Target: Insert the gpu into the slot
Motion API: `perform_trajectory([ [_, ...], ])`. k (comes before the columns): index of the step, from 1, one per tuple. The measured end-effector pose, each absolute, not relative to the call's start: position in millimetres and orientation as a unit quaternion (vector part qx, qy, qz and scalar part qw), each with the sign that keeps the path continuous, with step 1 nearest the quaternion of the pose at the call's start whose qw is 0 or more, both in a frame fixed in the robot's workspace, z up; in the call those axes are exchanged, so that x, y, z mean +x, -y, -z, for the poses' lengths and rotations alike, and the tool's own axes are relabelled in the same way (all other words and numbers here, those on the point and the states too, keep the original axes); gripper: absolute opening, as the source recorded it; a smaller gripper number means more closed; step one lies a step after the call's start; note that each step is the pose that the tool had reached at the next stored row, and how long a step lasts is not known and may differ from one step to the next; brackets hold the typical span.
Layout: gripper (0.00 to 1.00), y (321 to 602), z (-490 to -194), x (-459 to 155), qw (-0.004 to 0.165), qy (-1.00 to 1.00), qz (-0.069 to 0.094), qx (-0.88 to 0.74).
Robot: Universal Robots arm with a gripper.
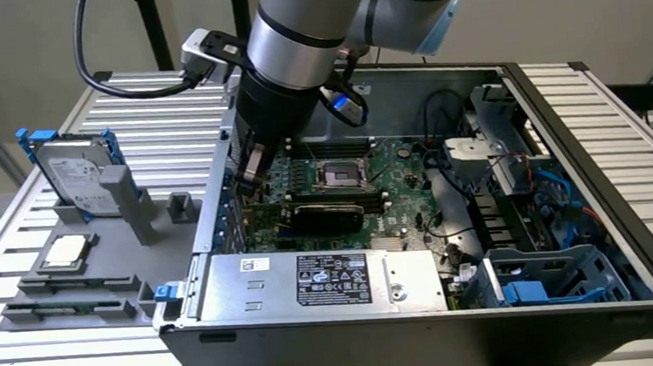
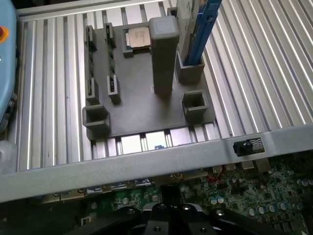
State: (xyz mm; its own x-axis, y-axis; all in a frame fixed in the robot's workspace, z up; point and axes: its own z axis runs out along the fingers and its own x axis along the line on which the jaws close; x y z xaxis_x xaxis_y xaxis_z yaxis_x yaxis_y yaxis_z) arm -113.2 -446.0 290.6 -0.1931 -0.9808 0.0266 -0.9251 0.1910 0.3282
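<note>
Silver PSU box w/ label [image 1: 323,281] up front, and right behind it the small green gpu card w/ black cooler [image 1: 326,214] looks laid down on the big green motherboard [image 1: 402,181], prob seated in its slot already imo. Gripper [image 1: 253,173] jaws are pressed together near the card's bracket end, can't tell if it's pinching anything.

Printed labels, none legible

A white-and-black rectangular sticker [image 1: 337,280] sits on the silver metal power supply box [image 1: 311,280], and a small white sticker [image 1: 258,263] lies near that box's corner; their print is too fine to read. The silver hard drive [image 1: 73,178] in the grey holder carries a pale label, likewise unreadable.
</note>
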Motion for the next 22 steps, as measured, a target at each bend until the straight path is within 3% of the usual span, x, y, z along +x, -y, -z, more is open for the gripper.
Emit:
perform_trajectory([
  [22, 0.11, 445.0, -292.3, -114.8, 0.119, 0.763, 0.120, 0.624],
])
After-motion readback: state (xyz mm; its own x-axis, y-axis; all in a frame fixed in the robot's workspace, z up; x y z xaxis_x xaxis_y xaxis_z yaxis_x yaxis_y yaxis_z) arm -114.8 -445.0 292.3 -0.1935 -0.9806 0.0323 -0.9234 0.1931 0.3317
